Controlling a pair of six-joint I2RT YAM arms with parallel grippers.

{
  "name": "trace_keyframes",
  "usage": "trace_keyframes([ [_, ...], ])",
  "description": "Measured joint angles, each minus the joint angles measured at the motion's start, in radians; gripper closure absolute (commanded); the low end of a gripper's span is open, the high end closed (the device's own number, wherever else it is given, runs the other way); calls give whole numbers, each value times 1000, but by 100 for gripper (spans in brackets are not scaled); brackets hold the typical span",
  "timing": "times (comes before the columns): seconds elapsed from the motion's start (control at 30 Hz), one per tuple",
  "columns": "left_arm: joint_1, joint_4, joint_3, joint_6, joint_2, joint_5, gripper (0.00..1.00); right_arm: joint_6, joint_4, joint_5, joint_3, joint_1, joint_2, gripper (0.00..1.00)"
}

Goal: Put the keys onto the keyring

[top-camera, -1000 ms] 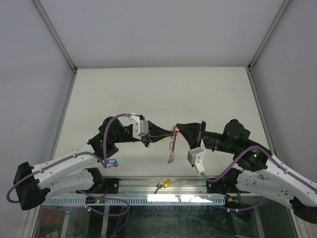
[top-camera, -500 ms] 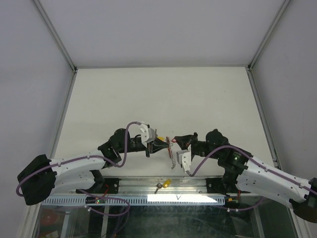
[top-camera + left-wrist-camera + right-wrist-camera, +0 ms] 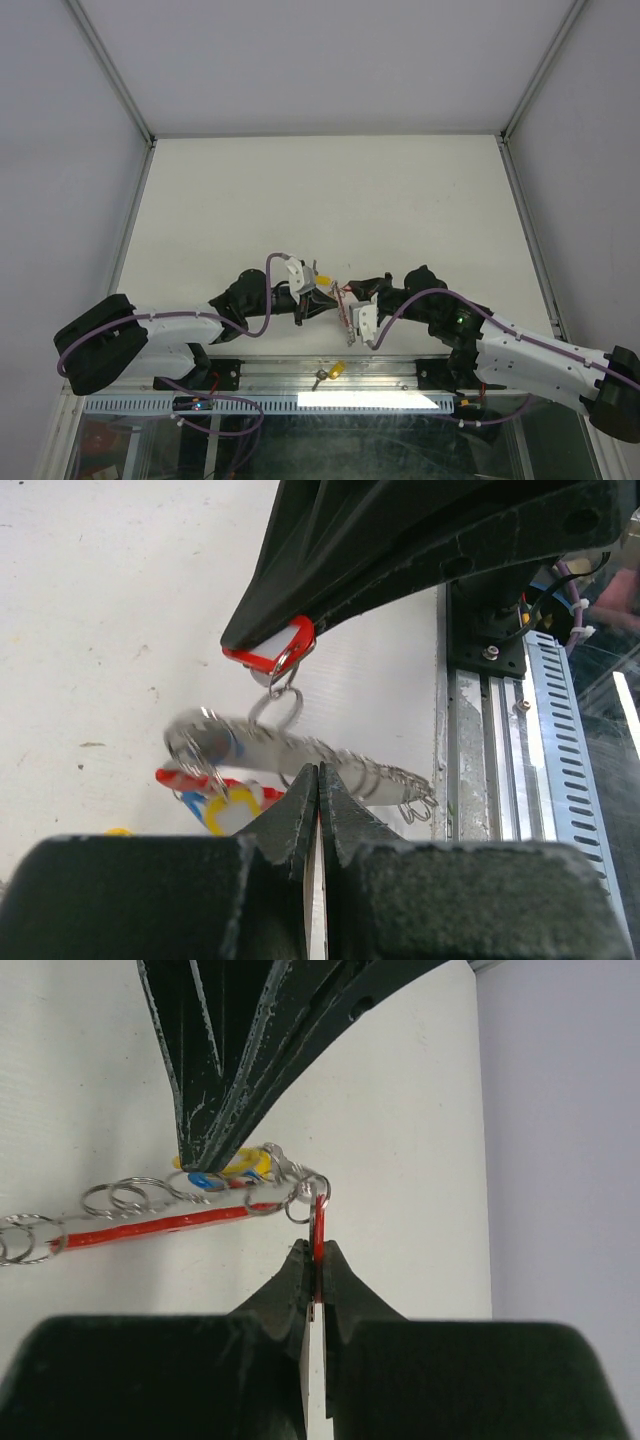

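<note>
1. Both fingers of the right gripper [image 3: 315,1252] clamp a red plastic piece [image 3: 318,1225] ringed to the keyring [image 3: 150,1224], which hangs low centre in the top view.
2. Left gripper [image 3: 318,780]: jaws fully together at the yellow and blue tags [image 3: 238,1166]; whether anything is pinched is unclear.
3. One yellow-tagged key [image 3: 331,372] lies on the metal rail [image 3: 400,378], bottom centre.

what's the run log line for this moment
left gripper: shut beside keyring, grip unclear | right gripper: shut on red tag | keyring: strung between grippers | loose key: on front rail
</note>
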Motion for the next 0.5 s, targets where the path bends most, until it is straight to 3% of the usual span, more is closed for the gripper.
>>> trace_keyframes([
  [0.37,13,19,-18,-9,-7,-38,100,1,-11,7,0,-1,-9,100],
  [0.5,13,29,-21,0,-20,-38,76,1,-11,6,0,-2,-19,100],
])
